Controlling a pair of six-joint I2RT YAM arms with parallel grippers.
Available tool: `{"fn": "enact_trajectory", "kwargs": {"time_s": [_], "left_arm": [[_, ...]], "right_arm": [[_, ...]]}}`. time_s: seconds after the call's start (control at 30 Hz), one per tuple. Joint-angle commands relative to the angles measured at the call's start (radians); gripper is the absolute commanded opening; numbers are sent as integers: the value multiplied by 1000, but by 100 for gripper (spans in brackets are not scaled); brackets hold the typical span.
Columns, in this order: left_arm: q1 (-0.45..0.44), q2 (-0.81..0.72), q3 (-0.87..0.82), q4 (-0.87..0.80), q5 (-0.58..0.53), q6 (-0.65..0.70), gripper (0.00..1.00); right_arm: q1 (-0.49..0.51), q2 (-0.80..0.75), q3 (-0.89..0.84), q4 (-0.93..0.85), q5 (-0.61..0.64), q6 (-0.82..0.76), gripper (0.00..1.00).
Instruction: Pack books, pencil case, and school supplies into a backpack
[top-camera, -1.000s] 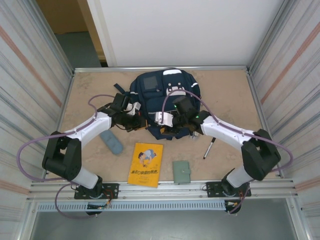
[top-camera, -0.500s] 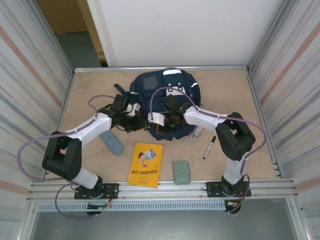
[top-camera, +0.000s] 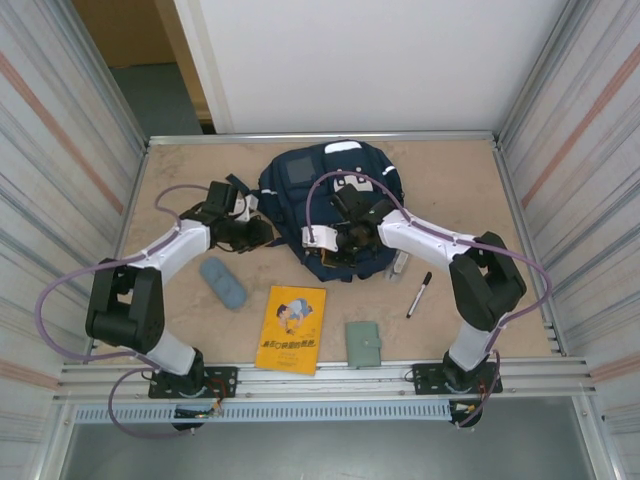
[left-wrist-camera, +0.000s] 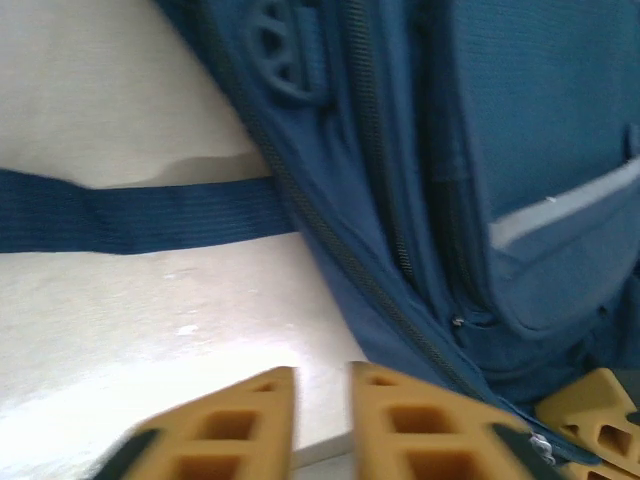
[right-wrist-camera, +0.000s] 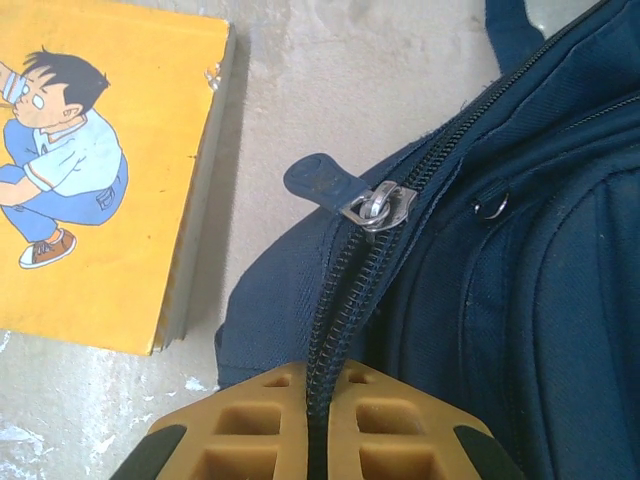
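The navy backpack (top-camera: 330, 190) lies flat at the table's middle back. My right gripper (top-camera: 336, 246) is at its near edge, shut on the zip seam (right-wrist-camera: 345, 300) just below the zip slider (right-wrist-camera: 381, 205); the yellow book (right-wrist-camera: 90, 170) lies beside it. My left gripper (left-wrist-camera: 322, 400) hovers over bare table by the backpack's left side (left-wrist-camera: 480, 160), its fingers a little apart with nothing between them. In the top view the book (top-camera: 291, 328), the slate-blue pencil case (top-camera: 222, 283), the black marker (top-camera: 418, 294) and the grey-green booklet (top-camera: 364, 344) lie on the near half of the table.
A loose navy strap (left-wrist-camera: 130, 215) runs across the table left of the backpack. Metal walls (top-camera: 80, 150) close in both sides, and a raised rail (top-camera: 320, 375) edges the near side. A small clear packet (top-camera: 400, 264) lies by the backpack's right corner.
My left gripper has let go of the backpack, opened a little and drawn back to the left. My right gripper has moved down and shut on the zip seam.
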Motion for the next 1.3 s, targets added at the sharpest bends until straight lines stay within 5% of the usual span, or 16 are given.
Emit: {"fn": "enact_trajectory", "kwargs": {"time_s": [0.0,0.13,0.37,0.67,0.9,1.1,1.27], "left_arm": [[-96,-100,-2,71,65,101,45],[-181,-181,-63,70,-14,224,57],[-200,-116,-106,115,32,275,55],[-286,-40,-86,142,-104,325,54],[-291,-19,-65,145,-170,336,27],[-293,-85,-81,163,-116,395,3],[-270,-131,-110,151,-151,390,0]], "right_arm": [[-12,-55,-17,6,-45,-12,0],[-23,-56,-23,13,-69,-8,0],[-26,-62,-19,29,-113,3,0],[-33,-64,-33,38,-164,15,0],[-33,-76,-38,47,-217,0,0],[-35,-66,-39,37,-198,-16,0],[-44,-58,-56,23,-149,-32,0]]}}
